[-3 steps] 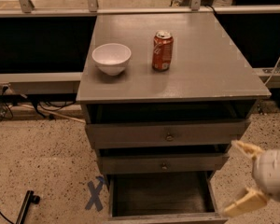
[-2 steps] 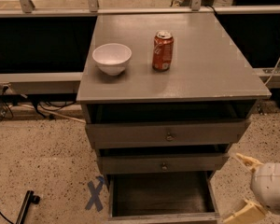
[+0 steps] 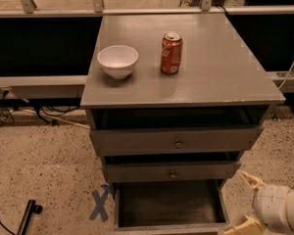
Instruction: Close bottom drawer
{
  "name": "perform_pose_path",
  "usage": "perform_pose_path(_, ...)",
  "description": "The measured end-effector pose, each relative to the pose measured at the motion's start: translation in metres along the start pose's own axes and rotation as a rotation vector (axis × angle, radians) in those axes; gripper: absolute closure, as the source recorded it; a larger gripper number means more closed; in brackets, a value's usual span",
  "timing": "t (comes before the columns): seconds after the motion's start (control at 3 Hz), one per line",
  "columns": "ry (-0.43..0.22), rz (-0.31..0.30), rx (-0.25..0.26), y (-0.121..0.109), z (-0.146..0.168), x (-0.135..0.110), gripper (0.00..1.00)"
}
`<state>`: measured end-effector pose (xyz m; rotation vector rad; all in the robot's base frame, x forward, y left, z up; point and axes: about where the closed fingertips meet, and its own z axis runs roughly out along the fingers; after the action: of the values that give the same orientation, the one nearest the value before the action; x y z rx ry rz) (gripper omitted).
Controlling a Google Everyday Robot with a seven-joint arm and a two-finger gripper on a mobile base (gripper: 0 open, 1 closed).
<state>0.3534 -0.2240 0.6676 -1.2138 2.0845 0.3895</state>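
Observation:
The bottom drawer (image 3: 169, 204) is pulled far out of the grey cabinet, so its dark plain inner box faces up. Its slim front (image 3: 169, 228) lies at the lower edge of the view, and its knob is out of view. My gripper (image 3: 246, 203) is low at the right, just beside the drawer's right side near its front corner. Its two cream fingers (image 3: 252, 180) are spread apart and hold nothing. The mid-width drawer (image 3: 171, 172) and the top drawer (image 3: 176, 141) above also stand slightly out.
A white bowl (image 3: 117, 60) and a red soda can (image 3: 171, 53) stand on the cabinet top (image 3: 210, 77). A blue tape X (image 3: 100, 203) marks the speckled floor left of the drawer. A black handle (image 3: 28, 214) lies at the lower left. Cables run along the back wall.
My gripper has moved down along the drawer's right side, toward the drawer's front corner. The drawers, bowl and can have not moved.

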Motion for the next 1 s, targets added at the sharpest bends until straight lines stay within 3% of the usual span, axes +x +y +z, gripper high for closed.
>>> perform_pose_path(0.33, -0.076, -0.021, 0.102, -0.024, 0.035, 0.048, 0.00)
perform_pose_path(0.67, -0.159, -0.079, 0.140, -0.036, 0.064, 0.084, 0.00)
perform_pose_path(1.0, -0.200, -0.078, 0.099, -0.021, 0.103, 0.108, 0.00)
